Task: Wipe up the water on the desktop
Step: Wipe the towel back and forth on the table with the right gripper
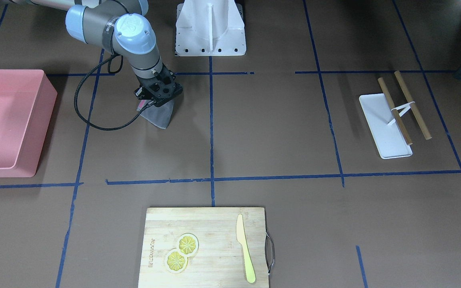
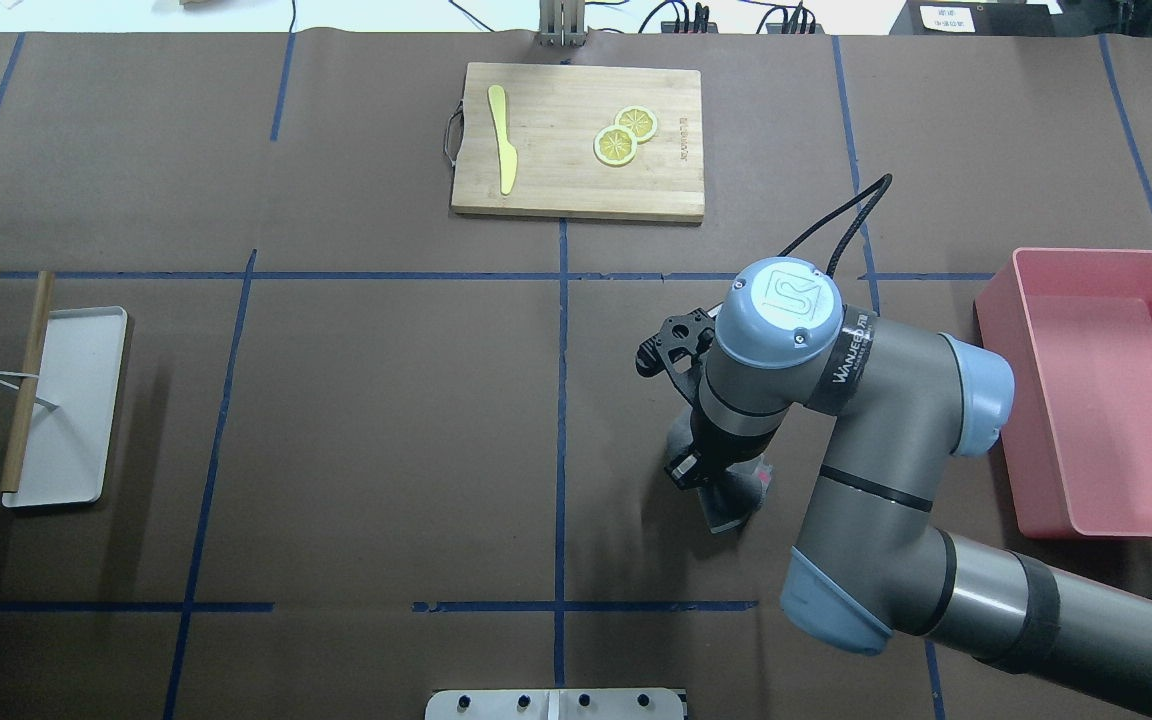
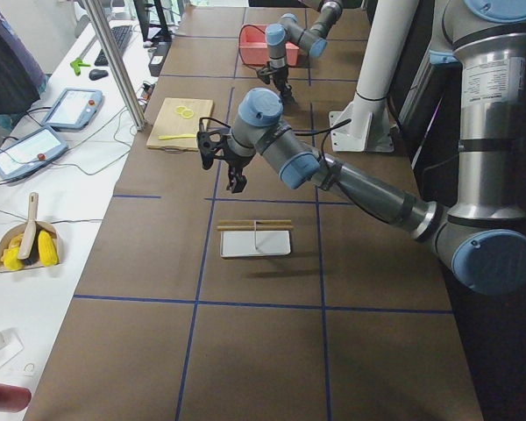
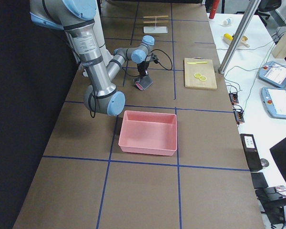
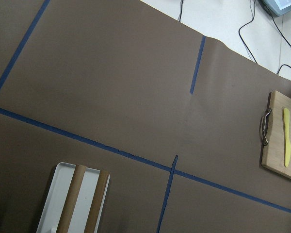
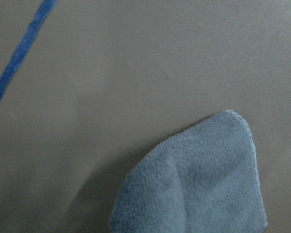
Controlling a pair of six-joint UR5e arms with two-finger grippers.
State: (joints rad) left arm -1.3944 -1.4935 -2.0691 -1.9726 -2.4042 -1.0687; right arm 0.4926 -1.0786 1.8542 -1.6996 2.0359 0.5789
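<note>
- The right hand (image 1: 157, 100) points straight down at the tabletop (image 1: 274, 128), on the robot's right side and not far from its base. It appears clenched on a grey cloth (image 1: 159, 117), though the wrist body hides the fingers themselves.
- The cloth fans out from under the hand and its lower edge lies on the brown surface. The right wrist view shows one rounded corner lying flat on it.
- By my reading the step in hand is the wiping itself, with the cloth down and ready to be dragged.
- I can make out no puddle or wet patch in any view, so I cannot say how much water is left or where it lies.
- The next move calls for keeping the cloth pressed flat and sweeping it across the wet spot without lifting. The grip must be firm enough that the cloth does not slip out.
- The left hand (image 3: 235, 180) hangs in the air over the robot's left half of the tabletop. It is open, and its wrist view shows no fingers.
- A pink bin (image 2: 998, 400) stands near the right arm, and nothing shows inside it.
- A white tray (image 2: 86, 400) sits far out on the left. Two brown sticks (image 2: 28, 380) tied with a white band lie there, one on the tray's edge and one just beside it.
- A cutting board (image 2: 556, 170) at the far side carries a yellow knife (image 2: 504, 140) and two lemon slices (image 2: 616, 146).
</note>
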